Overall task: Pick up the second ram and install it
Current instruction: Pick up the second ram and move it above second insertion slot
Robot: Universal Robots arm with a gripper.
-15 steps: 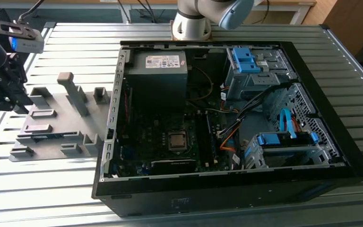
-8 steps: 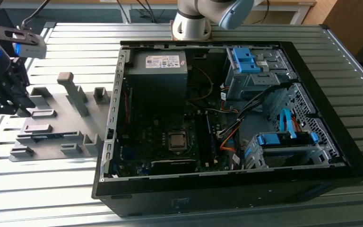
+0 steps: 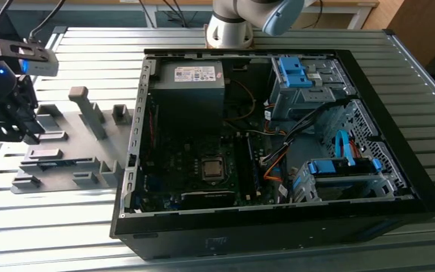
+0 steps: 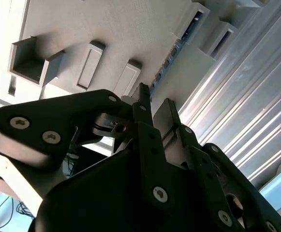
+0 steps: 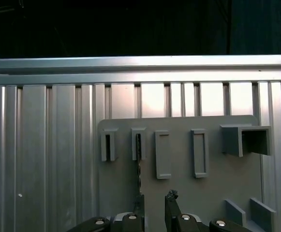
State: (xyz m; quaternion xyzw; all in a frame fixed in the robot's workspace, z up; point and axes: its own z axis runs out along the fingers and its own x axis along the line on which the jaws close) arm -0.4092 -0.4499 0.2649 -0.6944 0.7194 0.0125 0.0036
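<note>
Closely, fixture blocks (image 5: 163, 154) flank the second ram (image 5: 139, 166).

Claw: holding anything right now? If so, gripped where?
Nothing held. The claw is open, with bare grey fixture plate showing between its fingertips. The second ram sits edge-on in the fixture's slots just ahead of it, ungripped.

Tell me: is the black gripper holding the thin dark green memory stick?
No, the gripper is empty, clear of the memory stick slotted in the grey plastic fixture plate.
</note>
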